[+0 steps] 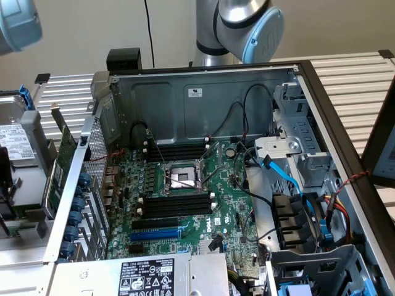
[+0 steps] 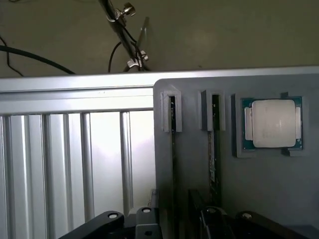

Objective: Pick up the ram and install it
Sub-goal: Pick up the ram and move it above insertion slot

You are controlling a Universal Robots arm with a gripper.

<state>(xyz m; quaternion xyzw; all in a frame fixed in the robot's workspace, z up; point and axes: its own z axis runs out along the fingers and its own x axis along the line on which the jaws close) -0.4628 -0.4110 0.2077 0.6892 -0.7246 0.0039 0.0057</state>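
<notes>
1. Gripper (image 2: 174,226): black, hangs over the holder's slotted end. Fingers (image 2: 99,226) partly open, nothing pinched between them.
2. Ram (image 2: 212,159): green stick with a pale label, standing on edge in a narrow slot of the holder, just beneath the gripper and apart from it.
3. Second stick (image 2: 173,134): on edge in the neighbouring slot, parallel to the ram.
4. Holder (image 2: 259,194): flat grey block lying on the bench, one corner close to the bench's edge rail.
5. CPU (image 2: 273,123): silver lid on a green board, seated in a square recess just beside the ram's slot.
6. Bench (image 2: 65,164): ribbed aluminium.
7. Case (image 1: 203,98): open, lying on the bench, with the arm (image 1: 247,28) behind its far wall.
8. Motherboard (image 1: 225,203): green, flat in the case. The socket (image 1: 180,177) is at its middle, with black memory slots (image 1: 176,203) on both sides and a blue slot (image 1: 154,234) nearer the front.
</notes>
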